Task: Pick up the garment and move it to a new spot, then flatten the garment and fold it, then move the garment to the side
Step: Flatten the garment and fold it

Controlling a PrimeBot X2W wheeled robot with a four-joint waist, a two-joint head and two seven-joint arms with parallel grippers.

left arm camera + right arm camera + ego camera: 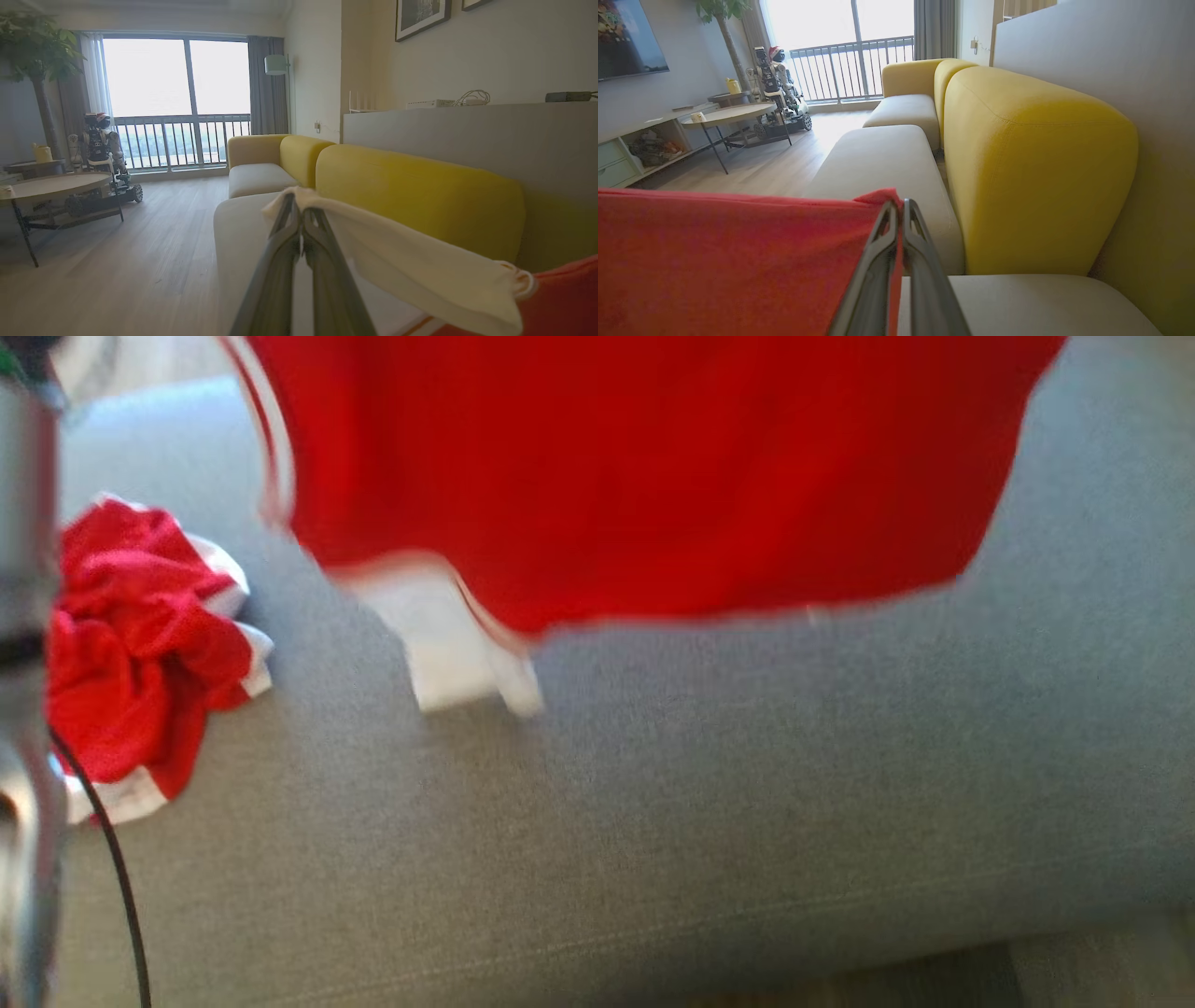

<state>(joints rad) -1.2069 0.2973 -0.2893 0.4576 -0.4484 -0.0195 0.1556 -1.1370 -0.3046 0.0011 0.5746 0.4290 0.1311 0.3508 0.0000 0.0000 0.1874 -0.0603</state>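
Note:
A red garment (644,476) with white trim hangs spread above the grey sofa seat (653,821), blurred in the head view, its white sleeve end dangling at its lower left. In the left wrist view my left gripper (301,207) is shut on the garment's white edge (397,261), which runs off to the lower right into red cloth. In the right wrist view my right gripper (899,210) is shut on a corner of the red garment (728,261), which stretches to the left.
A second crumpled red and white cloth (140,653) lies on the seat at the left, beside a pale arm (23,709) and a black cable. Yellow sofa backrests (1031,163) stand behind the seat. A round table (51,186) and another robot (100,144) stand on the wooden floor.

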